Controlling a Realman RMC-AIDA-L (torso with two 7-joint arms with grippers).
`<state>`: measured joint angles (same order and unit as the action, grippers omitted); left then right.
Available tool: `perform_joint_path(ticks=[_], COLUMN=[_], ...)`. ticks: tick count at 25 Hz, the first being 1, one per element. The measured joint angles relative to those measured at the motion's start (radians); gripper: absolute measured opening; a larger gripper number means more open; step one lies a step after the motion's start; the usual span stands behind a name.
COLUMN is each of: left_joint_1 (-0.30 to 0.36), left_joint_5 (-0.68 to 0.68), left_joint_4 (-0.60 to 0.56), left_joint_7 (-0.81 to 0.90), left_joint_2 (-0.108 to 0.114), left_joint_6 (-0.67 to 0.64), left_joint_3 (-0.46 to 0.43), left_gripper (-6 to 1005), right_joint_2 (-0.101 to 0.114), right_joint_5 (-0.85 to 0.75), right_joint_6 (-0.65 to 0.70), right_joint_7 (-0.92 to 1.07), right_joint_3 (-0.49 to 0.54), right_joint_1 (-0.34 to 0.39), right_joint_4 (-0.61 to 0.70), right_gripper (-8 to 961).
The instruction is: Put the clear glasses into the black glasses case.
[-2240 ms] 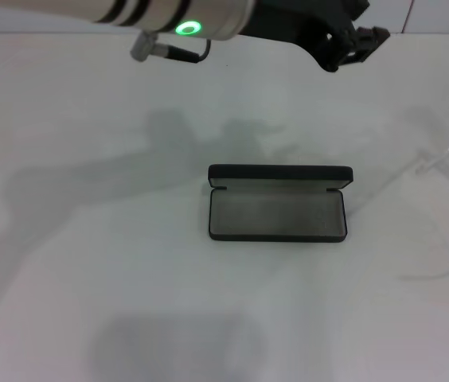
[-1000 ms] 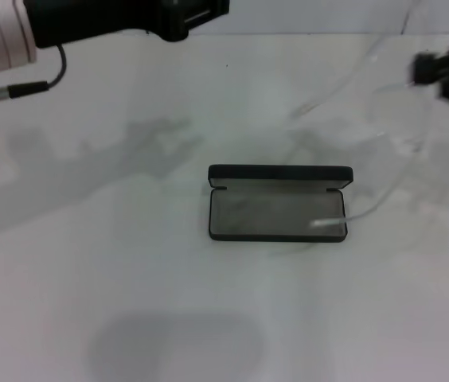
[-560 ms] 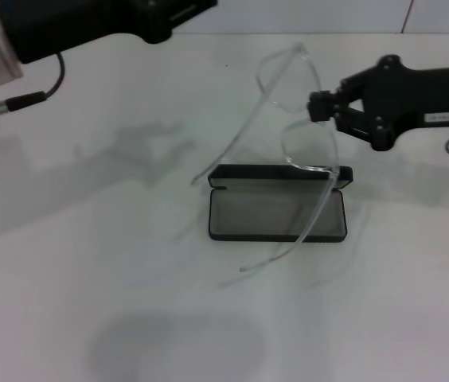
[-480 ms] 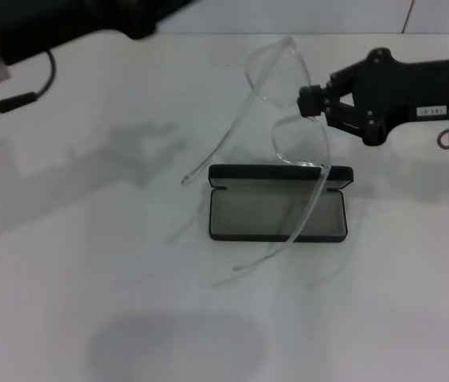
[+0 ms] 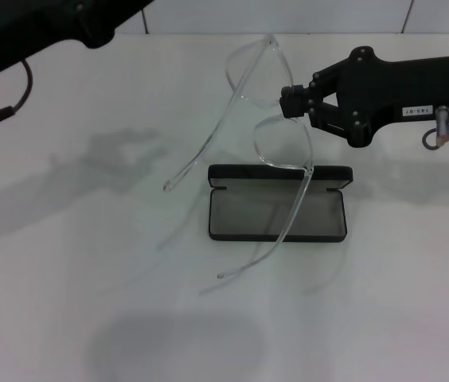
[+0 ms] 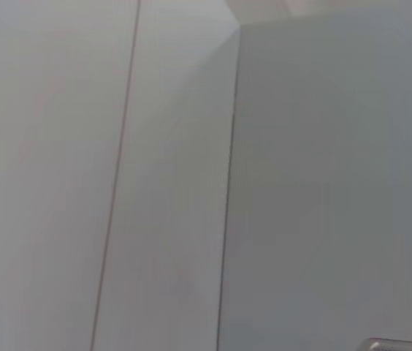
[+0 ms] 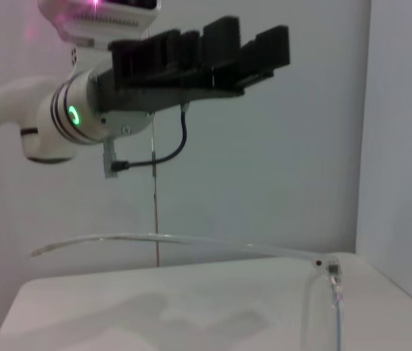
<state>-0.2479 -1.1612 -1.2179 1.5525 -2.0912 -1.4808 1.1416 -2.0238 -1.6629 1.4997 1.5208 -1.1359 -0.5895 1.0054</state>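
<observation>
The black glasses case (image 5: 276,216) lies open at the table's middle, grey lining up and lid (image 5: 280,173) standing at the back. My right gripper (image 5: 289,102) reaches in from the right, above and just behind the case, shut on the clear glasses (image 5: 266,137) near the lens bridge. The glasses hang in the air with both thin arms unfolded and slanting down toward the front left; one arm crosses over the case. In the right wrist view a clear arm (image 7: 177,241) of the glasses runs across. My left arm (image 5: 41,24) is raised at the top left, and its gripper (image 7: 264,47) shows in the right wrist view.
The white table (image 5: 89,302) carries only the case, and shadows fall across it. A white wall (image 6: 301,183) fills the left wrist view.
My right gripper has carried the glasses leftward, from the right side to above the case. The left arm has drawn back toward the upper left.
</observation>
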Motion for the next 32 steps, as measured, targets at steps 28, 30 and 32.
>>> perform_joint_path(ticks=[28, 30, 32], left_joint_1=[-0.144, -0.144, -0.144], left_joint_5=[-0.106, -0.112, -0.115], left_joint_4=[0.16, 0.165, 0.169], left_joint_7=[-0.024, -0.027, -0.03], left_joint_2=[0.006, 0.005, 0.004], left_joint_6=[-0.158, -0.159, -0.159], left_joint_3=[0.009, 0.009, 0.009], left_gripper=[83, 83, 83], right_joint_2=[0.001, 0.001, 0.001], right_joint_5=[0.166, 0.172, 0.174], right_joint_6=[0.024, 0.025, 0.025], right_joint_7=[-0.101, -0.103, -0.106], right_joint_3=[-0.019, -0.019, -0.019], right_joint_1=[-0.01, -0.01, -0.01], right_joint_4=[-0.058, -0.059, -0.059], right_gripper=[49, 49, 49])
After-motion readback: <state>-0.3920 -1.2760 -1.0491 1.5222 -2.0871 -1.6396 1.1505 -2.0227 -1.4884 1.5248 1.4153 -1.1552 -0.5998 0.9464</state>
